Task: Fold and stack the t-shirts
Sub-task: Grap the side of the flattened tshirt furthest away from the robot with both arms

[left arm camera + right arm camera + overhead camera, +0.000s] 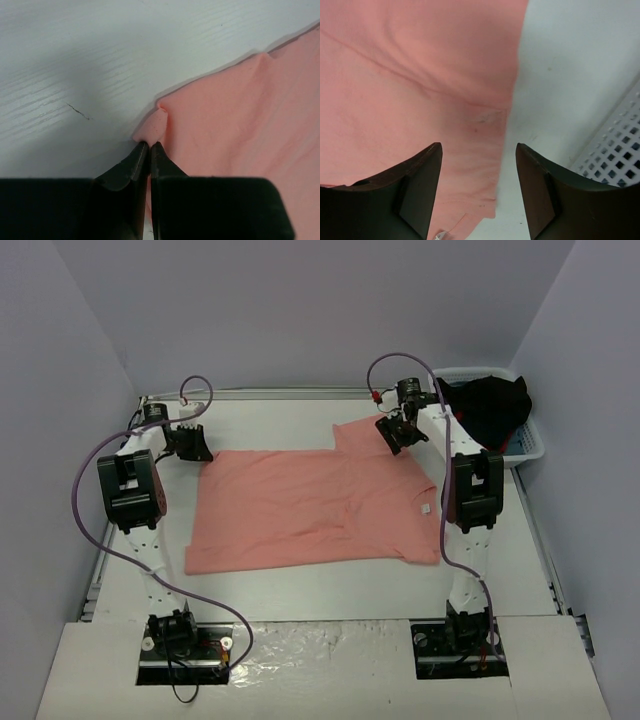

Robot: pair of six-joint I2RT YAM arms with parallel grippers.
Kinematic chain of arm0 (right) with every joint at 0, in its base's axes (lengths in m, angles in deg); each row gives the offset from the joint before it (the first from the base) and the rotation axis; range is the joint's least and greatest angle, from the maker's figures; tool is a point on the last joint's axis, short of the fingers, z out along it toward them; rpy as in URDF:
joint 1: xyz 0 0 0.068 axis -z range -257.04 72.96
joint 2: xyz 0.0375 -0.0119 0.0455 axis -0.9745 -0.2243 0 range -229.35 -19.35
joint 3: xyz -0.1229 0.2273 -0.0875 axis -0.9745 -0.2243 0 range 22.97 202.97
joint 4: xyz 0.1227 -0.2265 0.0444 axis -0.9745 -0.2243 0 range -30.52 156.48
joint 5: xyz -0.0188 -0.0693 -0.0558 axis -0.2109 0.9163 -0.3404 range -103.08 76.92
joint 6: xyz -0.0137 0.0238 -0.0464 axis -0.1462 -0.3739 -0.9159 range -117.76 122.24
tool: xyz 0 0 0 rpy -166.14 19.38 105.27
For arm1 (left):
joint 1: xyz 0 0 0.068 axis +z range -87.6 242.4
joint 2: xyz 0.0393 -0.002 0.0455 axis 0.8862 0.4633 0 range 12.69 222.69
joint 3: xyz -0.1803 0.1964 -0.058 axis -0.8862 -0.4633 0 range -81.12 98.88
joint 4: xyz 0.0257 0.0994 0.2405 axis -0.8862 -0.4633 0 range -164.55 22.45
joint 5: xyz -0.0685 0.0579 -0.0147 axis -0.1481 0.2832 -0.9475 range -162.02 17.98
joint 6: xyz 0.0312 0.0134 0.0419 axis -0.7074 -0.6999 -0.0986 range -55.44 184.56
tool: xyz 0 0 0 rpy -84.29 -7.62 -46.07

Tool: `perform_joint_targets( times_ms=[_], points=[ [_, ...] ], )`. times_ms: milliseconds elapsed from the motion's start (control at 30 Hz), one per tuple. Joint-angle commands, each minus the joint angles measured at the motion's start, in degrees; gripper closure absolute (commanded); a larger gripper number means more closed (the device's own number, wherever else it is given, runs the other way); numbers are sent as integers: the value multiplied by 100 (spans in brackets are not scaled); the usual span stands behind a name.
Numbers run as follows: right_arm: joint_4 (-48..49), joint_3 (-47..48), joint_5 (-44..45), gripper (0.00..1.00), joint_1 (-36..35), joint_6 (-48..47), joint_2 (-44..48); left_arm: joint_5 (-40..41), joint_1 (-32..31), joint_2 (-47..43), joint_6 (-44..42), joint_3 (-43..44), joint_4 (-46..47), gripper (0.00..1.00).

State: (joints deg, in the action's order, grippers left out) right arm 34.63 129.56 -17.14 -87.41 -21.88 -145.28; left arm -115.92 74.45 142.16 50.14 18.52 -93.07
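One salmon-pink t-shirt [310, 505] lies spread flat across the white table [330, 585]. At the shirt's far left corner my left gripper [195, 450] is down on the cloth. The left wrist view shows the left gripper [150, 145] shut, with a small pinch of the t-shirt [240, 115] bunched at the fingertips. My right gripper [397, 433] hovers over the shirt's far right part. In the right wrist view the right gripper [479, 146] is open, and the edge of the t-shirt [410, 75] runs between the fingers with bare table on the right.
A white plastic basket [530, 445] stands at the far right corner with dark cloth [495, 405] heaped in it. Its lattice wall [615, 150] shows close beside the right gripper. Grey walls close in the table on three sides.
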Motion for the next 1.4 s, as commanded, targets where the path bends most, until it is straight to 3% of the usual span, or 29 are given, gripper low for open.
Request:
perform_joint_targets(
  times_ms=[0,200,533,1033,1367],
  points=[
    [188,956,-69,43,210,538,-264,215,-28,-378,-71,-154,-358,98],
    [171,2636,-692,41,457,1243,-1467,329,-36,-826,26,-409,-208,98],
    [373,3851,-1800,39,518,2034,-2515,637,-10,-1223,-88,-533,-199,98],
    [891,3896,-2468,37,712,2376,-3069,716,-54,-1178,-158,-383,-392,98],
    [971,4072,-3110,56,809,2719,-3456,707,-72,-1082,-132,-331,-393,98]
  ],
)
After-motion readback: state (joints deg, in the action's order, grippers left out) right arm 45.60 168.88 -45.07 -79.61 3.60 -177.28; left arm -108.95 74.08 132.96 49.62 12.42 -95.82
